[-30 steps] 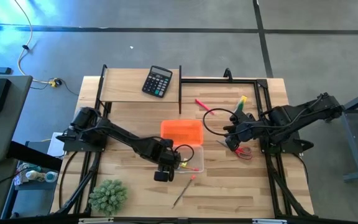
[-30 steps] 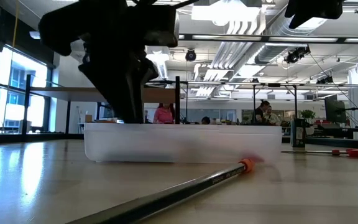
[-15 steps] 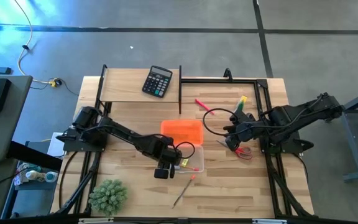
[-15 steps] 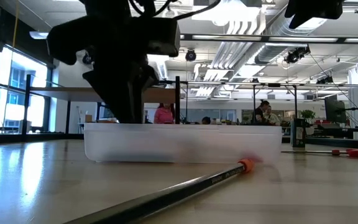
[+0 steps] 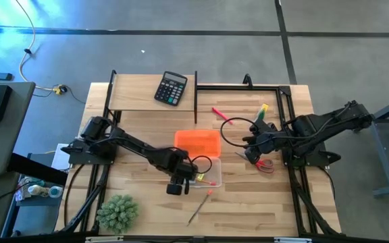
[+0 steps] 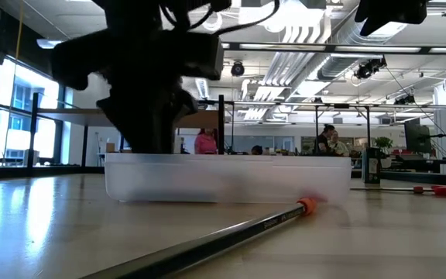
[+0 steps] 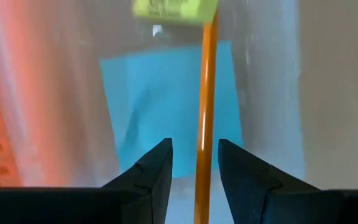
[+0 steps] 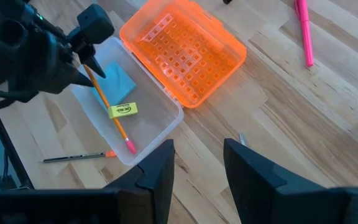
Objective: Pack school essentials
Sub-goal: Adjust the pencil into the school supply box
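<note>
**A:** Where is the left gripper [image 7: 194, 146] right now?

**B:** Over the clear box [image 8: 166, 121], at its left end. Its jaws are spread. The orange pencil [image 7: 207, 93] runs between them with a gap on both sides, so I judge it is let go, not pinched.

**A:** And the pencil itself?

**B:** Inside the clear box. It lies across the pale blue note pad [image 7: 160, 106], and a small yellow-green item [image 8: 123, 110] sits beside it.

**A:** So how should this step be finished?

**B:** Rise straight up out of the clear box with the jaws kept wide. Any sideways drift could catch the pencil and tip it over the wall, or nudge the light box along the worktop [image 5: 248, 202].

**A:** What is left to pack?

**B:** A dark pencil [image 5: 200, 207] lies on the worktop just outside the clear box's long wall. The pink pen [image 8: 304, 31] is well beyond the orange lid. The red-handled scissors [image 5: 265, 164] are off to the clear box's right.

**A:** And the right gripper [image 8: 197, 149]?

**B:** It hovers by the scissors with its jaws apart. Thin pencils lie flat, so the next pick needs a low approach square across the shaft.
</note>
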